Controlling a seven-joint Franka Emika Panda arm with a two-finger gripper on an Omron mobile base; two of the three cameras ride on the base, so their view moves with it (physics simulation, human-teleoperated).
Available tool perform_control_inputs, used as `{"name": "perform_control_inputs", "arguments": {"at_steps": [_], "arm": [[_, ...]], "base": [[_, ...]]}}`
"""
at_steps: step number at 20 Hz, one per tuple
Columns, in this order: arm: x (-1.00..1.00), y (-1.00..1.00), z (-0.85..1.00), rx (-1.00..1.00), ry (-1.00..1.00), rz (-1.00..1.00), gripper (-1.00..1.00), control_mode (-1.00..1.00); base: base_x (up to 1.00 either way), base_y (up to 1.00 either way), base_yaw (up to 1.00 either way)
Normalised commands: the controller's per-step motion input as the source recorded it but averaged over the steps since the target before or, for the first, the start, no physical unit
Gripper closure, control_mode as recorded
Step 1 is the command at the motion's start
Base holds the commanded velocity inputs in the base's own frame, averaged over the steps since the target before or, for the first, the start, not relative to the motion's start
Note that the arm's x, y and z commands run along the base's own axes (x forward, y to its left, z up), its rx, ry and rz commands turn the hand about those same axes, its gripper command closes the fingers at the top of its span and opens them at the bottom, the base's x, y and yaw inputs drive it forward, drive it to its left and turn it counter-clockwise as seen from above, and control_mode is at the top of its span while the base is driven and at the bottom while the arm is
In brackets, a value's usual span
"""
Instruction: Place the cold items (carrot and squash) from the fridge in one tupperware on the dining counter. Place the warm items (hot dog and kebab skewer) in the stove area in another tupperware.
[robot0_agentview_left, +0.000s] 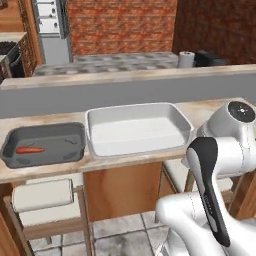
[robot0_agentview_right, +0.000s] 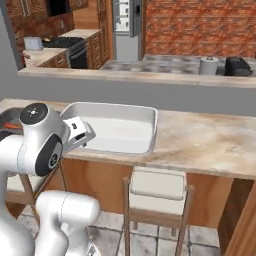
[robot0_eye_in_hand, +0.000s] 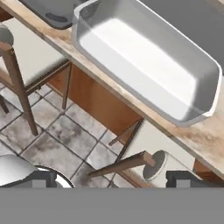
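Your pincer (robot0_eye_in_hand: 111, 180) stands wide with nothing between its tips, hanging out in front of the desk (robot0_agentview_left: 210, 111) over the stools and the tiled floor. The carrot (robot0_agentview_left: 29, 149) already lies in the dark grey tupperware (robot0_agentview_left: 60, 155) at the left end of the desk, and the white tupperware (robot0_agentview_left: 176, 119) just beside it to the right holds nothing. No squash, hot dog or kebab skewer can be seen on the desk, so I judge the next fetch is what you are on. Keep the pincer wide while the base drives off, lift the arm clear of the desk edge and the stool backs, and plan to drop the squash beside the carrot, keeping the white one for the warm pair.
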Motion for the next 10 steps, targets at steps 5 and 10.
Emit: {"name": "perform_control_inputs", "arguments": {"at_steps": [5,10], "arm": [[0.00,0.00,0.00,0.00,0.00,0.00,-1.00,1.00],[0.00,0.00,0.00,0.00,0.00,0.00,-1.00,1.00]], "base": [[0.00,-1.00,-0.23],[0.00,-1.00,-0.21]]}}
